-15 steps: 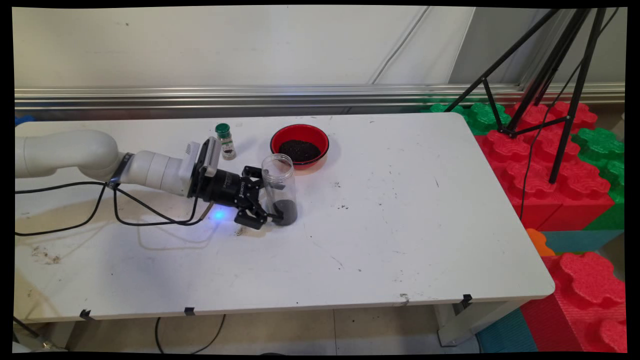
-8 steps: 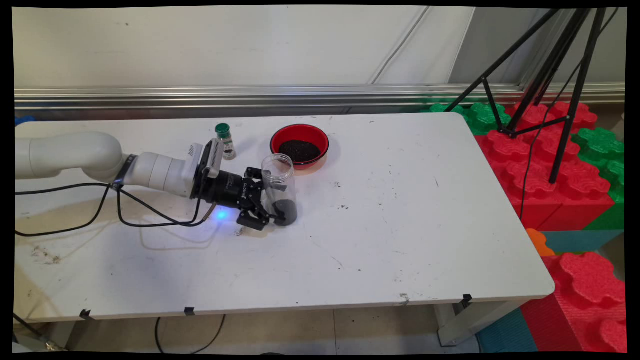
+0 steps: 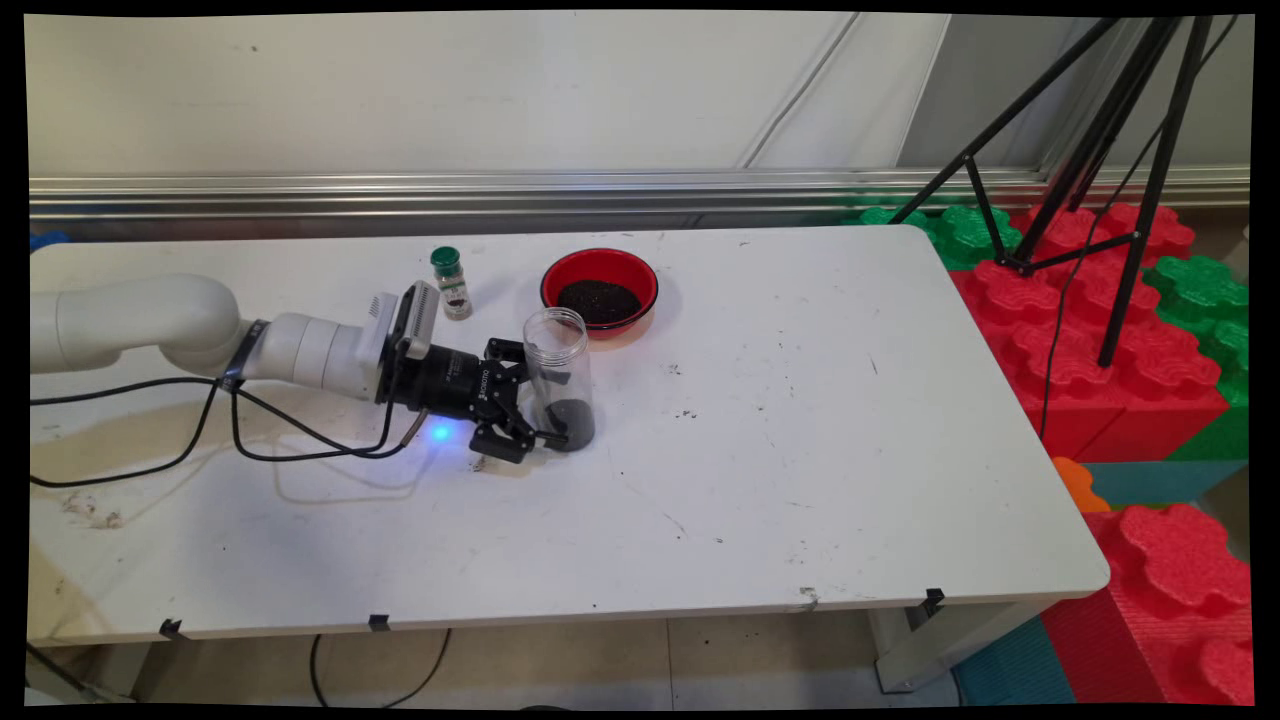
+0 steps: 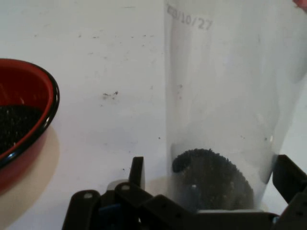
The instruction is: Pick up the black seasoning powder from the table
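A clear plastic jar (image 3: 558, 365) stands upright on the white table (image 3: 800, 450), with a dark heap of granules in its bottom. My gripper (image 3: 540, 397) reaches in from the left, low over the table, with its fingers on either side of the jar's lower half. In the hand view the jar (image 4: 225, 96) fills the right side. A gap shows between the left finger (image 4: 137, 170) and the jar wall, while the right finger (image 4: 289, 176) sits at the jar's other edge. The gripper (image 4: 211, 170) is open.
A red bowl (image 3: 600, 258) of dark granules sits just behind the jar, its rim (image 4: 50, 91) at the hand view's left. A small green-capped bottle (image 3: 452, 283) stands behind the hand. Black cables (image 3: 300, 435) trail left. A tripod (image 3: 1100, 150) and foam blocks (image 3: 1100, 340) stand beyond the table's right end.
The hand has stayed in about the same place and its fingers are still open at the jar. The jar has stayed where it stood.
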`<state>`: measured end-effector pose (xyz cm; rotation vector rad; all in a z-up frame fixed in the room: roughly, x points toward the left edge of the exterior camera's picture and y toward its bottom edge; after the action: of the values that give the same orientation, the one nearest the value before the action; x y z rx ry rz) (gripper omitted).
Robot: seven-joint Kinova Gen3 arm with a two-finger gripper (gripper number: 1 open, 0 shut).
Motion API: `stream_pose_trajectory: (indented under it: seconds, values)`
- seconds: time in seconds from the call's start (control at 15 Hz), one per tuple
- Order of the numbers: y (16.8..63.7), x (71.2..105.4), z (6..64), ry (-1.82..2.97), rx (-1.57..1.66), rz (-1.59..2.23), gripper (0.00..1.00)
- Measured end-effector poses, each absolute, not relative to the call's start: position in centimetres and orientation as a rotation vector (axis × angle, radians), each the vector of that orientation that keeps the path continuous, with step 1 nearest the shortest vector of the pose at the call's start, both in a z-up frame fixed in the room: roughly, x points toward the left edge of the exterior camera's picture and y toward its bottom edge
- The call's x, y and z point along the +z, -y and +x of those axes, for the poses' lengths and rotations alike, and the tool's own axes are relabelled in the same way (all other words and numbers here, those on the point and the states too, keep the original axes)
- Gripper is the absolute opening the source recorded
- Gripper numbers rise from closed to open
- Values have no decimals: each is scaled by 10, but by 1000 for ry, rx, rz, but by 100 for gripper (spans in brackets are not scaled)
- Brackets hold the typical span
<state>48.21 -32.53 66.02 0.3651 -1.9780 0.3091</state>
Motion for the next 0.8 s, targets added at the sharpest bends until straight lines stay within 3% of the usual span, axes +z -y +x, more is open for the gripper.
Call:
stream_pose_trajectory:
  seconds: [0.8]
  values:
    - [325,643,481,1924,297,375,100]
